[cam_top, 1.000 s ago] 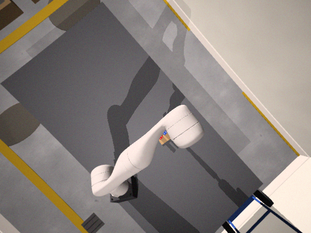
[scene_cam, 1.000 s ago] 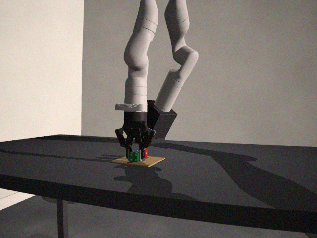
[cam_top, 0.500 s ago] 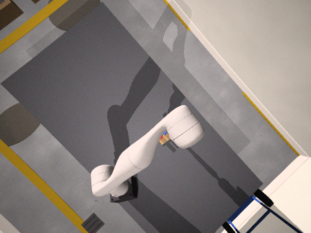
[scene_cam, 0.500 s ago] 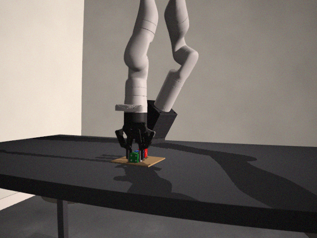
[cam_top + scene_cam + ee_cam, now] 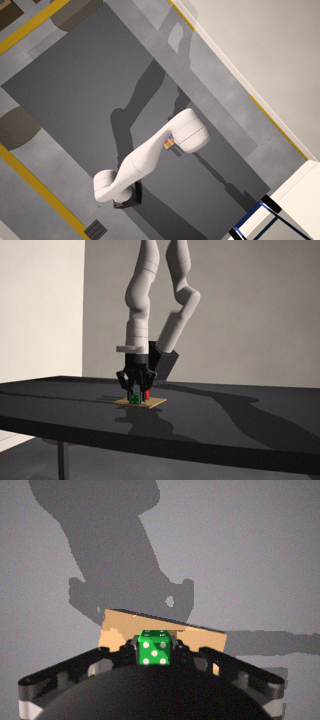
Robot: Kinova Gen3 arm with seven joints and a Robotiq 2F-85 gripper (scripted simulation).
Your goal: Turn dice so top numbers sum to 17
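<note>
A tan mat (image 5: 140,404) lies on the dark table. My gripper (image 5: 135,396) points straight down over the mat and is shut on a green die (image 5: 135,398). In the wrist view the green die (image 5: 155,648) sits between the fingertips, with the mat just below it. A blue die (image 5: 138,392) and a red die (image 5: 147,394) stand on the mat just behind the fingers. In the top view the arm hides most of the mat (image 5: 168,144); only slivers of the red die (image 5: 166,141) and the blue die (image 5: 170,136) show.
The arm's black base (image 5: 129,198) stands on the table near the mat. A blue cart (image 5: 255,219) stands off the table's corner. The near table edge (image 5: 155,446) lies well in front of the mat.
</note>
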